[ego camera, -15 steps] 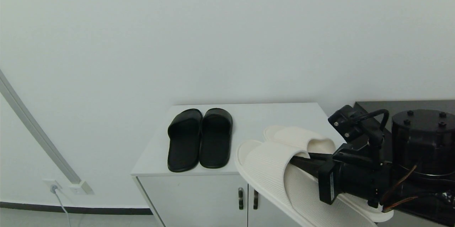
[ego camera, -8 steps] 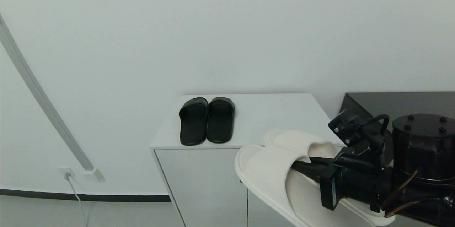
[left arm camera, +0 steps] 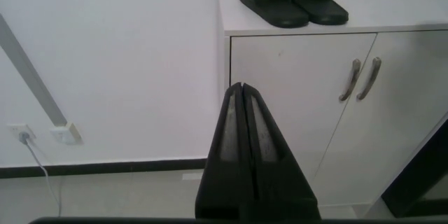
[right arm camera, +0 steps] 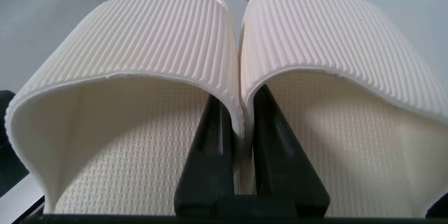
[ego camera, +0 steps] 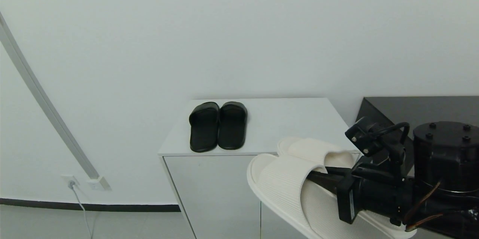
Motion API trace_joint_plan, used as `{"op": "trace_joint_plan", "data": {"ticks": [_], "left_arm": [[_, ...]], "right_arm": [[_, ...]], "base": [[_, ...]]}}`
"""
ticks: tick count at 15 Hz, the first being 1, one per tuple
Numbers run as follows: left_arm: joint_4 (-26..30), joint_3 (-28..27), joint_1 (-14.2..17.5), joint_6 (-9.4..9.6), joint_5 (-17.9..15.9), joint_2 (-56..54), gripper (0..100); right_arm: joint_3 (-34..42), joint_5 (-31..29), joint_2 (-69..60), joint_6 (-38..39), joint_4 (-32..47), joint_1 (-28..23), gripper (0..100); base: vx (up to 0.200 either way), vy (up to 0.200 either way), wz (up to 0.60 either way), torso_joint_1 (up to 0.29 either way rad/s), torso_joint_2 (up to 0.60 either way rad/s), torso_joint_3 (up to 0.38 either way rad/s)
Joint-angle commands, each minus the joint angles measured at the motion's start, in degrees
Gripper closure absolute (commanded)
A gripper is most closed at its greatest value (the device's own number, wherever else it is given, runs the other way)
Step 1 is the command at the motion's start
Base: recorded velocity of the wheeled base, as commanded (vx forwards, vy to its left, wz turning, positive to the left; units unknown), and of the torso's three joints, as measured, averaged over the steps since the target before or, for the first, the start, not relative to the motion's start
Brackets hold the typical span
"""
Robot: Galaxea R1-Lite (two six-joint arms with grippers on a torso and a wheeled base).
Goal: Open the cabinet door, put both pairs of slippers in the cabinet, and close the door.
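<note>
The right gripper (right arm camera: pixel 238 129) is clenched on the white slippers (right arm camera: pixel 175 49), one finger inside each, pinching their touching sides, near the cabinet (ego camera: pixel 213 194). They look light and bendy, so this grip probably suits. The left gripper (left arm camera: pixel 242 112) is closed, empty. Black slippers (ego camera: pixel 218 126) lie on top.

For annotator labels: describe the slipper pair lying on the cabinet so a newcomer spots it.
Find the white two-door cabinet against the pale wall. On its top, a pair of black smooth slide slippers lies side by side. The other pair, cream ribbed slippers, is clamped in the right gripper.
</note>
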Motion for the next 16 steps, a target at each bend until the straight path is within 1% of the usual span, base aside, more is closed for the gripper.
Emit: {"op": "trace_joint_plan", "data": {"ticks": [1, 4, 7, 8, 16], "left_arm": [[0.02, 0.02, 0.00, -0.04, 0.02, 0.07, 100], [0.02, 0.02, 0.00, 0.04, 0.02, 0.07, 100], [0.02, 0.02, 0.00, -0.04, -0.06, 0.07, 100], [0.11, -0.06, 0.00, -0.04, -0.15, 0.07, 0], [0.02, -0.06, 0.00, -0.13, -0.06, 0.07, 0]], "right_arm": [[-0.07, 0.00, 0.09, -0.01, -0.13, 0.04, 100], [0.55, 0.00, -0.17, -0.45, -0.49, 0.04, 100], [0.64, 0.09, -0.44, -0.80, -0.49, 0.04, 100], [0.64, 0.09, -0.52, -0.89, -0.49, 0.04, 100], [1.08, 0.00, -0.52, -1.51, -0.57, 0.13, 100]], "base": [[0.000, 0.000, 0.00, 0.000, 0.00, 0.000], [0.000, 0.000, 0.00, -0.030, 0.07, 0.038], [0.000, 0.000, 0.00, -0.162, 0.40, 0.217], [0.000, 0.000, 0.00, -0.217, 0.52, 0.286], [0.000, 0.000, 0.00, -0.217, 0.54, 0.319]]}}
